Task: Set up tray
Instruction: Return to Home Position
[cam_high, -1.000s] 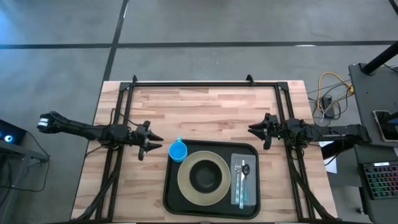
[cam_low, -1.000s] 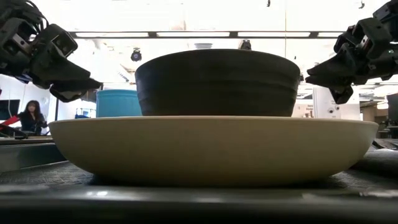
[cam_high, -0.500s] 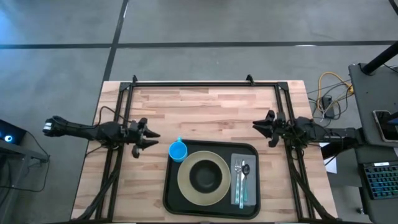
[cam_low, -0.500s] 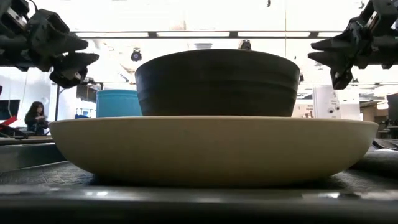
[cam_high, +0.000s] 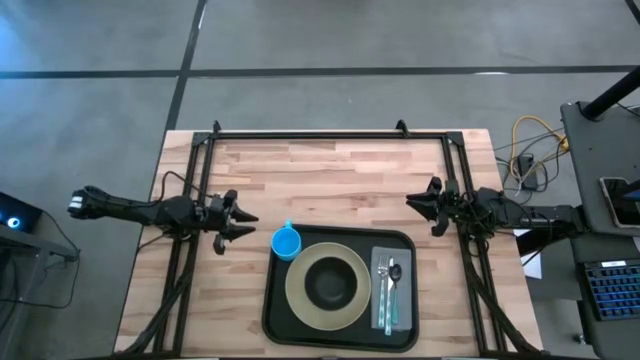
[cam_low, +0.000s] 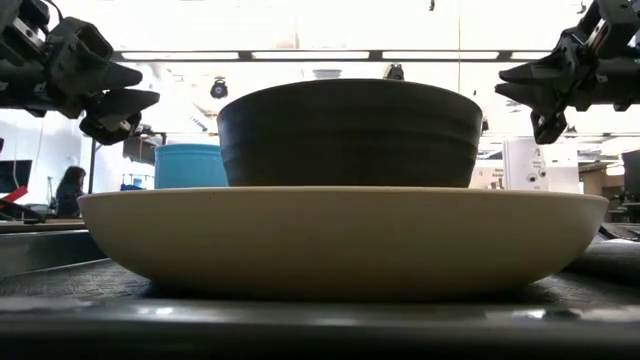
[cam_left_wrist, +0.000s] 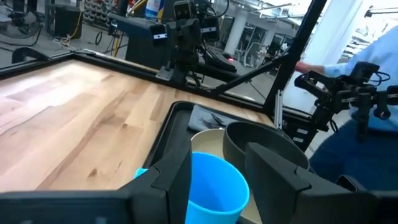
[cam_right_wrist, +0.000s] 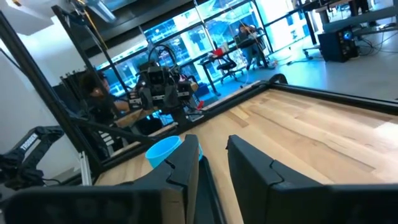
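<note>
Nearest the front edge of the surface (cam_high: 200, 300) lies the tray (cam_high: 275, 322), its long axis running left to right. It carries the plate (cam_high: 298, 290) with the dark bowl (cam_high: 327, 285) on it, and at its right end the grey napkin (cam_high: 404, 300) with the cutlery (cam_high: 388, 285) laid lengthwise. The blue cup (cam_high: 286, 243) stands at the tray's far left corner. Just beyond that corner hangs the left gripper (cam_high: 246, 225), fingers apart and empty. The right gripper (cam_high: 415, 205) hangs beyond the far right corner, also parted and holding nothing. The tray therefore lies frontward and inward of both, with the left gripper nearer, close beside the cup. Any retreat should probably carry each arm outward, away from the tray, the left minding the cup. The low view doesn't show the napkin and cutlery, because it is filled by plate and bowl. The low view does show both grippers raised off the surface. The wrist views confirm the gap between each pair of fingers.
</note>
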